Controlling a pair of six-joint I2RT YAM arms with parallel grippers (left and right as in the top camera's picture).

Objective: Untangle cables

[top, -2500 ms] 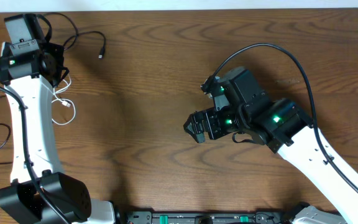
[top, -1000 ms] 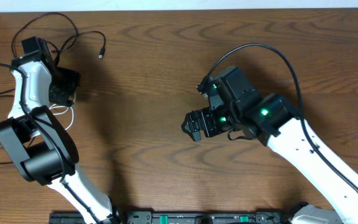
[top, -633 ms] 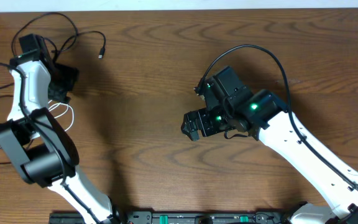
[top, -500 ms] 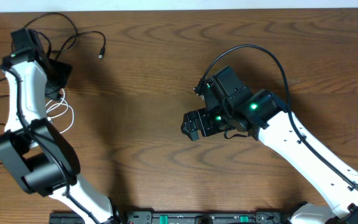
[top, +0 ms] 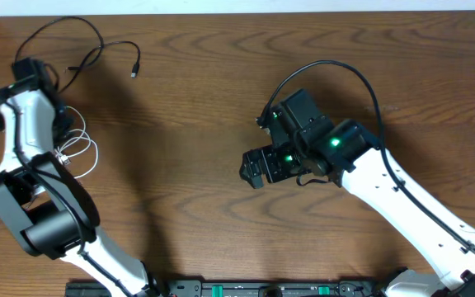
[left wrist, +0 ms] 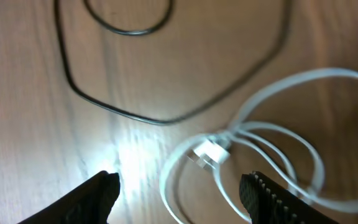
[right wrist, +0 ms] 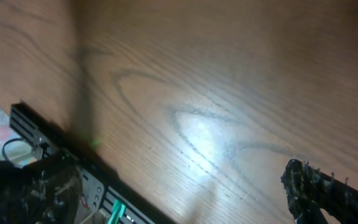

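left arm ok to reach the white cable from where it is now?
Probably yes. The left end effector hangs open right over the white cable, its loops and plug uncovered. The black cable lies farther off, not across it.

The table (top: 196, 91) is brown with wavy wood grain. On it lie a white cable (left wrist: 211, 152) and a black cable (left wrist: 160, 121). The right arm (top: 419, 206) is white and black, with green lights.

White cable (left wrist: 213, 151) — left wrist view, soft-focus; loops cut off at the 3 and 6 o'clock edges, plug detail unreadable.
Black cable (left wrist: 160, 119) runs off at 12 o'clock.
Left gripper (left wrist: 180, 196) — fingertips only; overhead, hidden under its own wrist.
Right gripper (right wrist: 179, 193): fingers clipped at 4 and 8 o'clock.
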